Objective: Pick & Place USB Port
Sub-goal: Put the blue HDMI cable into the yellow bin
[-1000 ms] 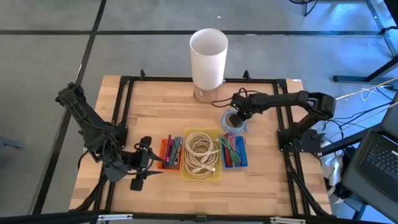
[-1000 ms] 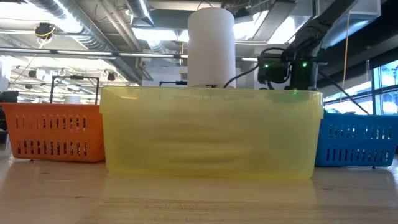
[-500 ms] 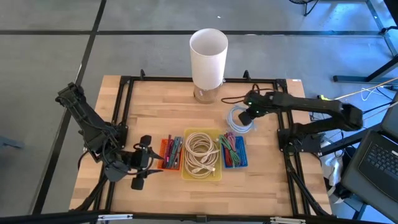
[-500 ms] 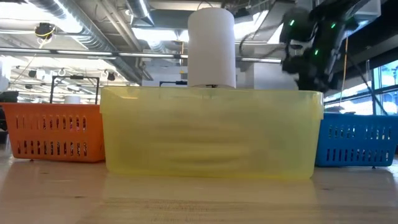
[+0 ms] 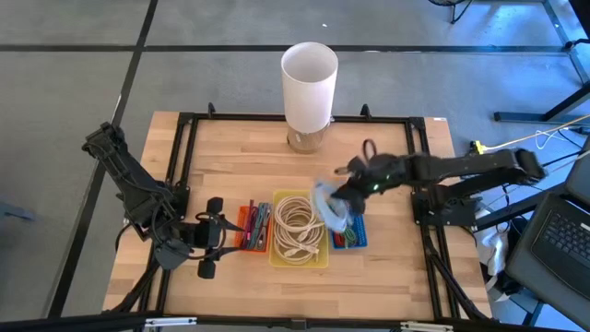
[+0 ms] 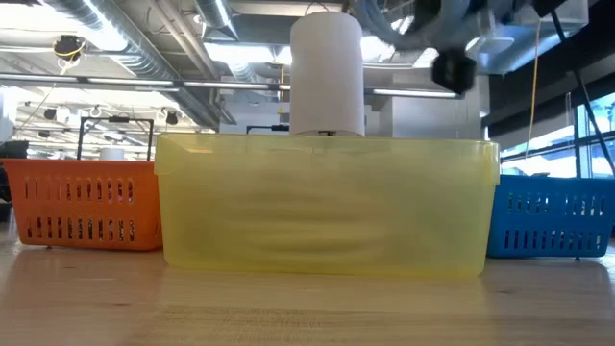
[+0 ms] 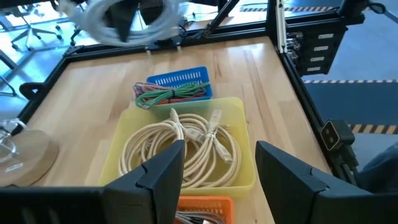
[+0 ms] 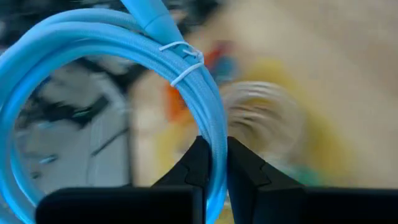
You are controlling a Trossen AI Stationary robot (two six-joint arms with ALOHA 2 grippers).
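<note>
A light blue coiled USB cable [image 5: 328, 205], bound with a white tie [image 8: 186, 62], is held by my right gripper [image 5: 345, 197] above the seam between the yellow bin [image 5: 277, 258] and the blue basket [image 5: 358, 238]. It also shows blurred in the left wrist view [image 7: 127, 22]. My left gripper [image 5: 210, 251] is open and empty near the orange basket [image 5: 241, 242], at the table's near left. My right gripper pinches the coil's bundled strands [image 8: 214, 134] between its two fingers, on one side of the loop. The fingers lie across the strands. The coil is lifted clear of the table and the bins, its loop standing out beyond the fingertips.
The yellow bin holds white coiled cables [image 7: 180, 146]. The blue basket holds coloured cables [image 7: 171, 93], and so does the orange basket. A tall white cylinder [image 5: 309, 83] stands on a wooden disc at the far middle. A black frame [image 5: 184, 138] runs around the table.
My right gripper has lifted the blue coil off the table behind the blue basket. It has carried the coil toward the table's near edge and a little left, over the bins. The motion is fast and the coil shows blurred.
</note>
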